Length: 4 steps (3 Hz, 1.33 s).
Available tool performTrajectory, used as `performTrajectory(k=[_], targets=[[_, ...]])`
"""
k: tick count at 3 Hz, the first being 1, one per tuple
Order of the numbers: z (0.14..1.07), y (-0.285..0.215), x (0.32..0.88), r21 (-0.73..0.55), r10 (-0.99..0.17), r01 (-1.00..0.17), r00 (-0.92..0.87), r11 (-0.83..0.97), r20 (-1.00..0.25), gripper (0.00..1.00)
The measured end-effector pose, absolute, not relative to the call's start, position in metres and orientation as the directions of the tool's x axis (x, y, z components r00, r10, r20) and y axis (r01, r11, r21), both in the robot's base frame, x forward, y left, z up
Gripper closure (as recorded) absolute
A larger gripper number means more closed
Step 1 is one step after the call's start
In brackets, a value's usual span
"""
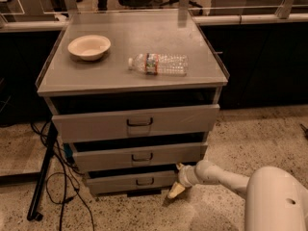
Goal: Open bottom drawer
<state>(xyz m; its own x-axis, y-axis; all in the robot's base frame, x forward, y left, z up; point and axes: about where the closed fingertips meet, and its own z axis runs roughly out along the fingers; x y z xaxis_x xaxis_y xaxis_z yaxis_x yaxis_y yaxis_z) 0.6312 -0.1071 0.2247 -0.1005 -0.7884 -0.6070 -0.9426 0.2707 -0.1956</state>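
The bench (120,78) is standing as a grey metal cabinet on a speckled floor (250,134). Its flat top is carrying two items:

1. A pale bowl (89,46) is sitting upright near the middle of the left side.
2. A clear plastic bottle (159,64) is lying on its side near the centre, well apart from the bowl.

Three drawer fronts are stacking below the top. The top drawer (96,124) is showing the tallest front, and the middle drawer (106,160) is sitting under it. The bottom drawer (115,183) is lying lowest, just above the floor, with a small dark pull handle (144,181) at its centre. A dark gap is showing above each front. How far the bottom drawer is standing out cannot be told.

The gripper (174,191) is hanging low at the right end of the bottom drawer front, pointing down toward the floor and well to the right of the pull handle. The gripper is set wide, and nothing is visibly resting in it. The pale arm (226,178) is reaching in from the lower right, where the rounded robot body (276,201) is filling the corner.

Dark cables (60,179) and a black pole (42,177) are lying left of the bench.
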Motion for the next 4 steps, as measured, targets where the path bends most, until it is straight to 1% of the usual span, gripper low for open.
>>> performTrajectory(k=[2, 3, 4], targets=[[0.212, -0.106, 0.641, -0.195, -0.786, -0.943, -0.097, 0.268, -0.610, 0.00], [0.199, -0.101, 0.637, -0.178, -0.789, -0.950, -0.099, 0.256, -0.606, 0.00], [0.177, -0.102, 0.621, -0.144, -0.791, -0.954, -0.126, 0.261, -0.599, 0.00]])
